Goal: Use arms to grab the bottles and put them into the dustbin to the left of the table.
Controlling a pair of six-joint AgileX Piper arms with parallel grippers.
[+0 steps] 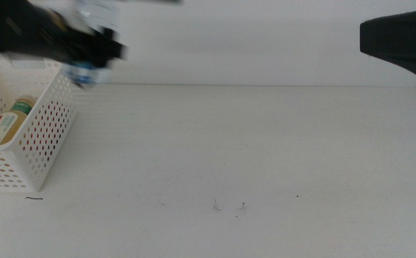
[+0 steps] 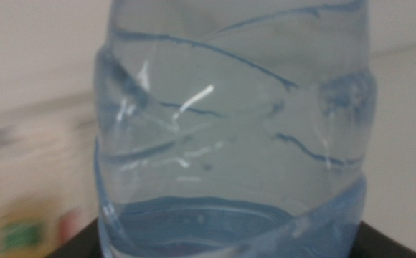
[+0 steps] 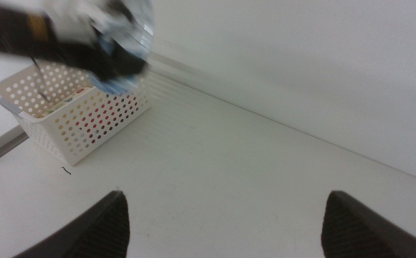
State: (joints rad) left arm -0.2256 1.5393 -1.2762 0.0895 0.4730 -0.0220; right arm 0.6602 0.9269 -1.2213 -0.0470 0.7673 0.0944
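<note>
The left gripper (image 1: 97, 50) pinched the water bottle (image 2: 229, 129); the dustbin (image 1: 39, 143) sat just below its fingers; the right gripper (image 3: 222, 222) waited far off, fingers spread.

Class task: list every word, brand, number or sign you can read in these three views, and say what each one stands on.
Nothing can be read.
Tea bottle in the dustbin: green label with a red patch, print too small and blurred.
Water bottle held by the left gripper: no print visible.
Table: only dark specks, no writing.
Right gripper: no markings.
</note>
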